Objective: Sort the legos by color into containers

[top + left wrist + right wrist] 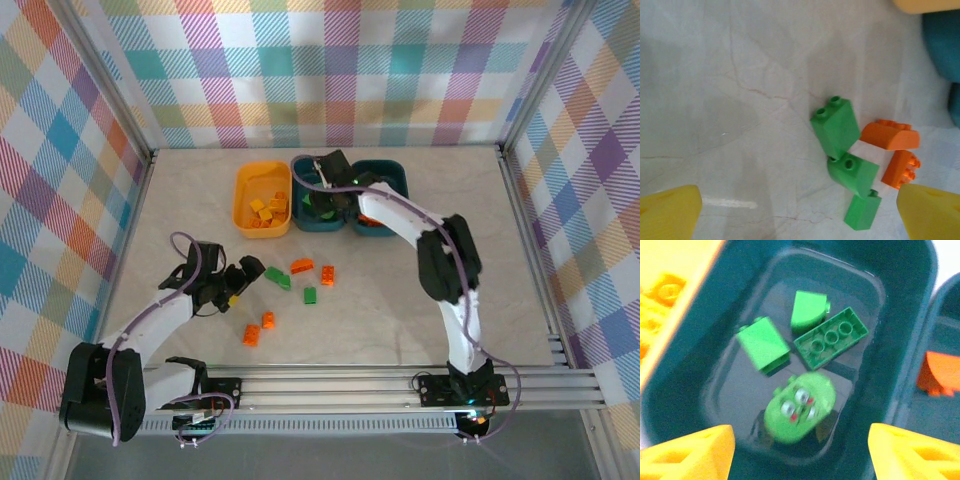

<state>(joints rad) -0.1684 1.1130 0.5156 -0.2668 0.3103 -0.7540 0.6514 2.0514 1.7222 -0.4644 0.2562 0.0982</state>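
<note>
Right claw (802,450) hangs apart above the middle tub (900,340). Left claw (800,210), apart too, hangs over bricks (837,125) nearer than that tub.

From high behind the arm bases (455,385), looking down across the whole tabletop (400,330). From the left wrist, close, facing down past the left pincer (800,215) at green and orange bricks (837,127) just ahead (same cluster seen from above). From the right wrist, straight down into the teal tub (900,315) beneath the right pincer (802,452), likewise shared.
</note>
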